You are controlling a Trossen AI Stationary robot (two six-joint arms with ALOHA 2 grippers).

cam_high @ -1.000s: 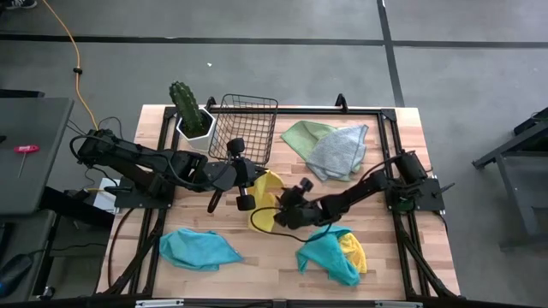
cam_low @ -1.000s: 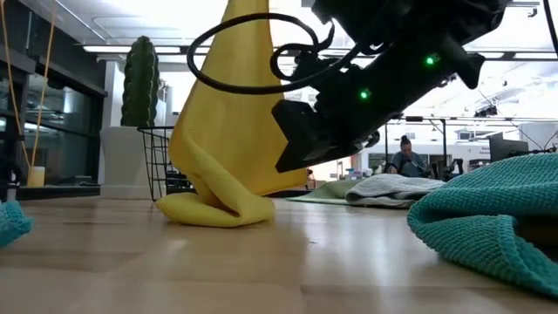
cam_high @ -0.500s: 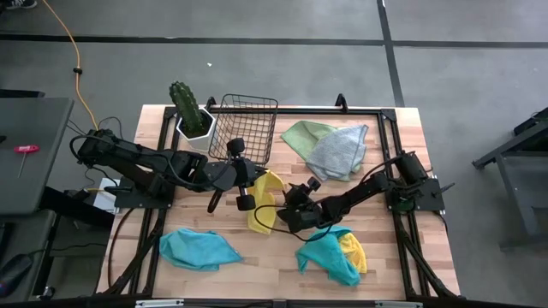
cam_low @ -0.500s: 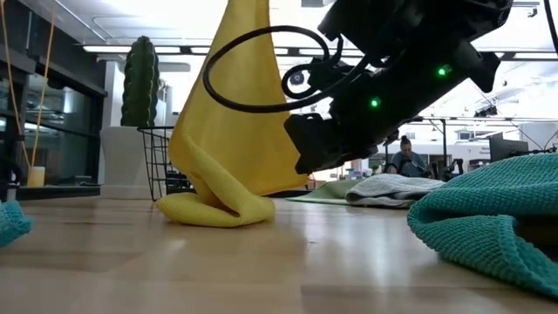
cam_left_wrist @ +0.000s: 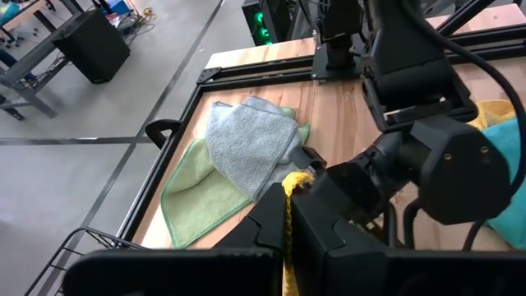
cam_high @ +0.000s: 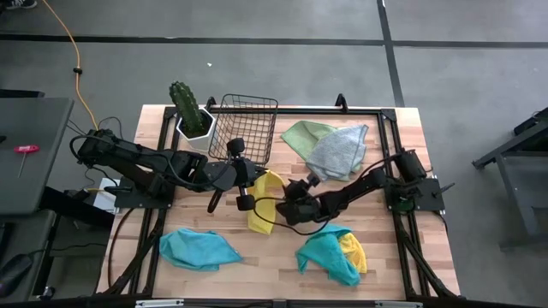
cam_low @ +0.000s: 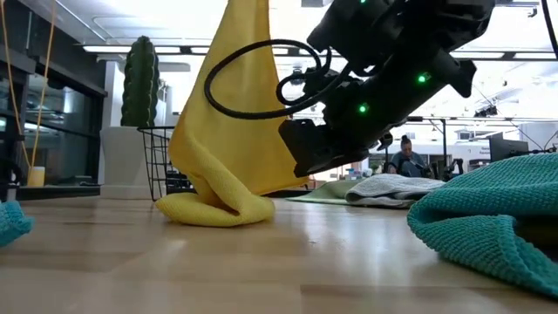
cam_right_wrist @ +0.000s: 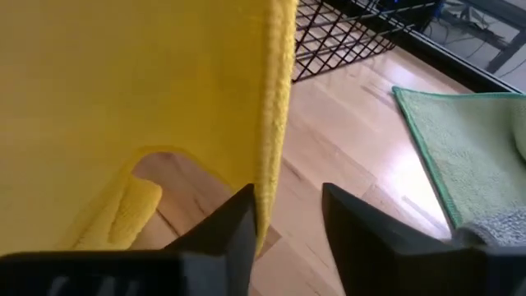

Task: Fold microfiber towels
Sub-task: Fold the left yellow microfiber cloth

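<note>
Yellow towel [cam_high: 264, 201] outside wire basket [cam_high: 245, 125]

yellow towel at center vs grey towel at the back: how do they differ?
The yellow towel hangs lifted from the left gripper, its bottom crumpled on the table; the grey towel lies flat and untouched. Grey rests on a green towel; yellow touches no other cloth. Both are unfolded.

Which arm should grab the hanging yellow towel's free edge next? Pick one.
Right. The left gripper is shut on the yellow towel, holding it up; the right gripper is open with the towel's edge between its jaws.
</note>
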